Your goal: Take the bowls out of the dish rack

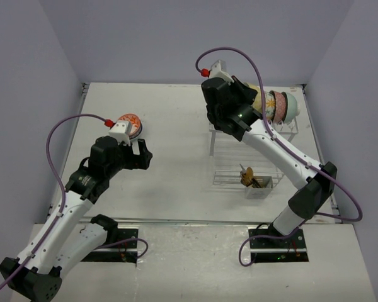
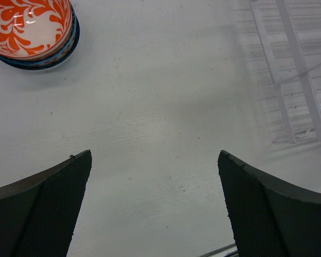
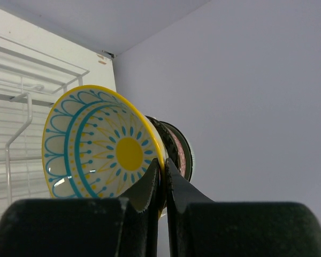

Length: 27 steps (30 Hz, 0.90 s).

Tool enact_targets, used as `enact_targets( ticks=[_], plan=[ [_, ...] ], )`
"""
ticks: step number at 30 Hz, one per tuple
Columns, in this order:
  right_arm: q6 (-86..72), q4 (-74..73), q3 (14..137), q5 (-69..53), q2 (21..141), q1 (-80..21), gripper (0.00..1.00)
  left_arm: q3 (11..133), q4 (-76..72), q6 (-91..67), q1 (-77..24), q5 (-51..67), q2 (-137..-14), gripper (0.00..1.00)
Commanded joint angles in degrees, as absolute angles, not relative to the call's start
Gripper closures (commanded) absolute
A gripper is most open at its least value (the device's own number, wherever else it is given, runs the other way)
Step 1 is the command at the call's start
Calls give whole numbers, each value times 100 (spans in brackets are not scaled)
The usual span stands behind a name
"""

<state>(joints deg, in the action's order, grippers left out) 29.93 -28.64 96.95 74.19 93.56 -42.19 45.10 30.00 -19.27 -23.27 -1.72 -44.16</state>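
White tabletop (image 1: 176, 119), lavender walls (image 1: 176, 38). The right gripper (image 3: 161, 167) pinches the yellow bowl (image 3: 104, 147); the left gripper (image 2: 154, 155) gapes, orange bowl (image 2: 29, 27) ahead-left.

An orange bowl (image 2: 29, 27) sits nested in a blue bowl (image 2: 54, 55) on the tabletop (image 1: 176, 170), far left. In the white wire rack (image 3: 21, 101), four stand on edge: a yellow bowl (image 3: 104, 144), rim pinched in the right claw (image 3: 163, 167), a white bowl with orange flowers, a pink bowl (image 1: 278, 106) and a teal bowl (image 1: 291, 106).
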Motion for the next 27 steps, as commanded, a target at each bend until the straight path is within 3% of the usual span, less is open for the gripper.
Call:
enact_targets(
  ticks=[1,13,17,22,27],
  plan=[
    [2909,-2698,10072,7506,9088,-4298,100,4509,2760,-1793,-2285,-158,-4421,0],
    [1893,-3470,10581,7217,8983,-4359,100,4518,2716,-1784,-2215,-44,-4325,0],
    [548,-5127,11615,6210,9009,-4368,100,4692,2663,-1976,-2215,227,-4271,0],
    [-385,-5930,12190,5512,9035,-4368,100,5465,2453,-2425,-2215,947,-4429,0],
    [-1246,-5881,11998,3448,8825,-4377,100,6423,1785,-3023,-2513,1441,-5191,0]
  ],
)
